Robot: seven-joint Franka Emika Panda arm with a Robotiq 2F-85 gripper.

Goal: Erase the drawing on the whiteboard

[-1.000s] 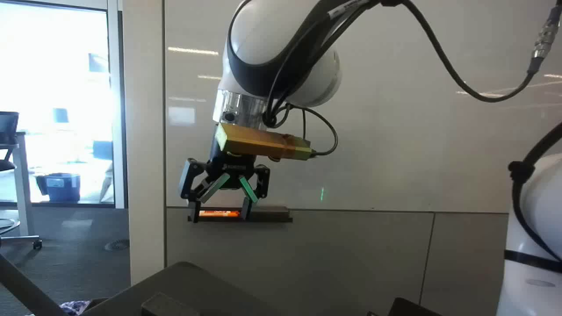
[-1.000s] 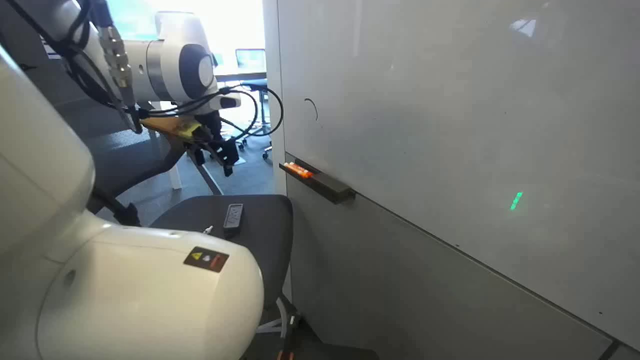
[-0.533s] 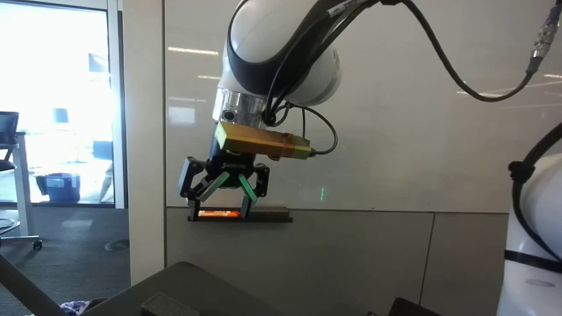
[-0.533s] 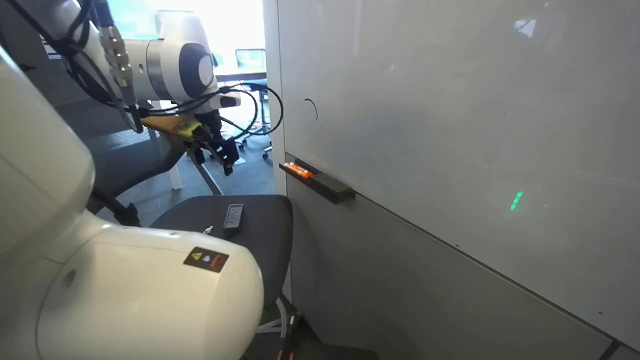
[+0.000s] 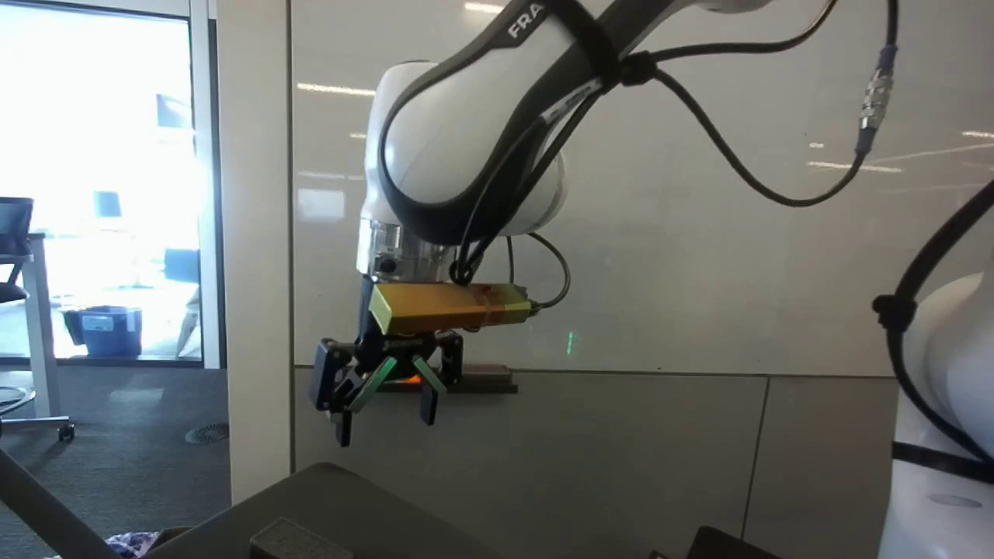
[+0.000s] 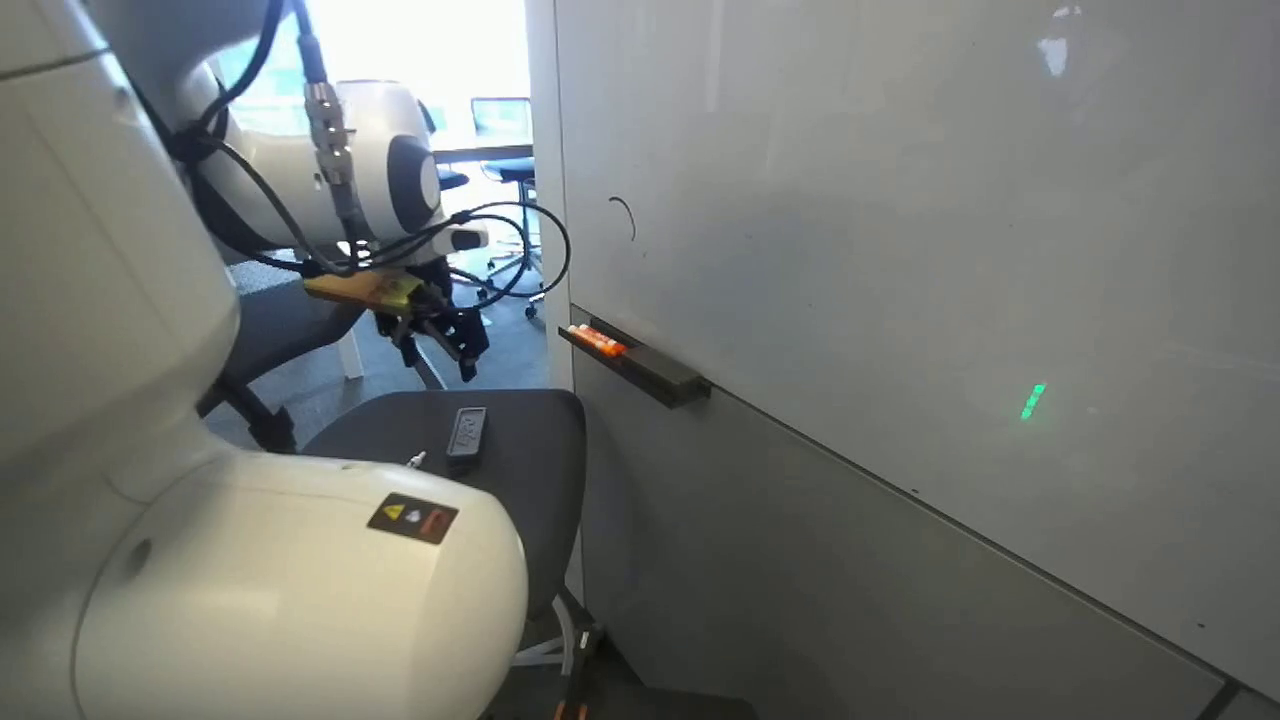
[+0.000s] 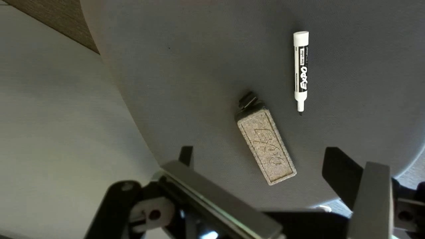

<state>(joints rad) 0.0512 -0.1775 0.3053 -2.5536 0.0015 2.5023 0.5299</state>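
Observation:
The whiteboard (image 5: 699, 256) is the glossy white wall panel, also in an exterior view (image 6: 850, 250). A short dark curved stroke (image 6: 629, 216) is on it near its far edge. A short green mark (image 6: 1033, 401) shows lower on it. A felt eraser (image 7: 265, 142) lies on a dark chair seat (image 7: 199, 66); it also shows in both exterior views (image 6: 467, 432) (image 5: 299, 539). My gripper (image 5: 386, 425) is open and empty above the seat. In the wrist view the eraser appears between the spread fingertips, below and apart from them.
A black and white marker (image 7: 301, 73) lies on the seat beside the eraser. A small ledge (image 6: 640, 377) under the whiteboard holds orange markers (image 6: 597, 340). The dark grey lower panel (image 6: 800, 560) borders the seat. A glass window (image 5: 101, 178) is at the far side.
My gripper has moved down toward the seat and slightly left in an exterior view, now lower than the ledge there. It stays open. The eraser and the board marks have not moved.

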